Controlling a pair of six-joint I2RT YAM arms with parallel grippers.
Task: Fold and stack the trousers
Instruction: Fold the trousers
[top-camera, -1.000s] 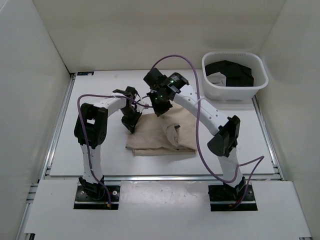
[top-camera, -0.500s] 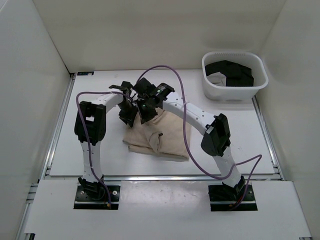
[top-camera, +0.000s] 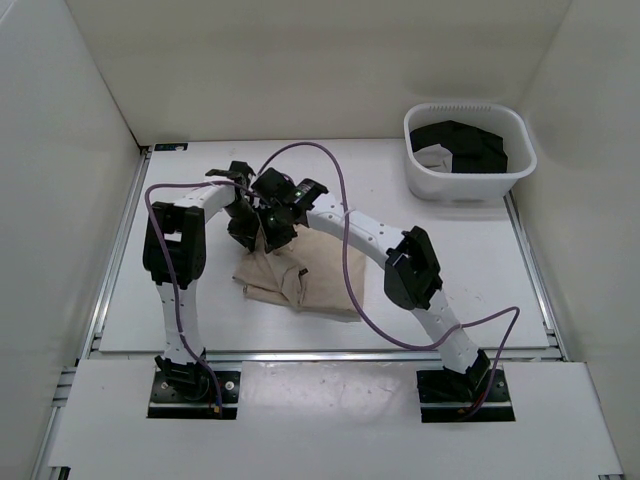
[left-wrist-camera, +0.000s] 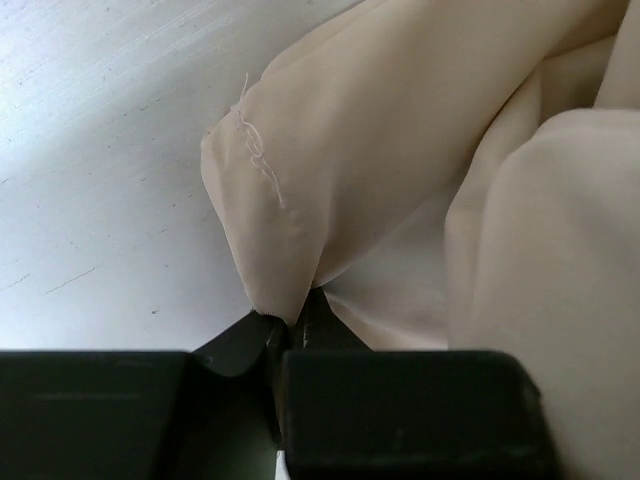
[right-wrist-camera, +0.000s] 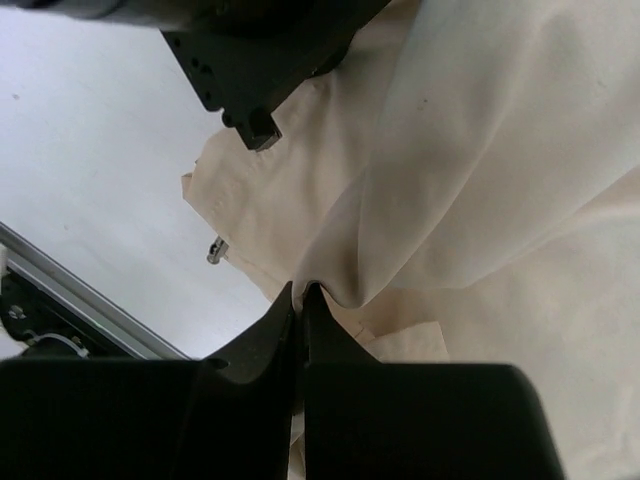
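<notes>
The beige trousers (top-camera: 305, 275) lie bunched on the white table, left of centre. My left gripper (top-camera: 243, 229) is shut on a stitched corner of the trousers (left-wrist-camera: 290, 190) at their far left edge. My right gripper (top-camera: 274, 232) is right beside it, shut on a fold of the same cloth (right-wrist-camera: 480, 170). Only the right gripper holds the cloth lifted a little above the table. In the right wrist view the left gripper's dark body (right-wrist-camera: 265, 60) shows at the top.
A white basket (top-camera: 468, 180) holding black garments (top-camera: 465, 142) stands at the back right. The table (top-camera: 180, 300) has a metal rail along its near edge. White walls close in the left, back and right sides.
Both grippers have moved left together, dragging the trousers leftward. The right arm has stretched further across to the left, and the cloth has bunched up narrower.
</notes>
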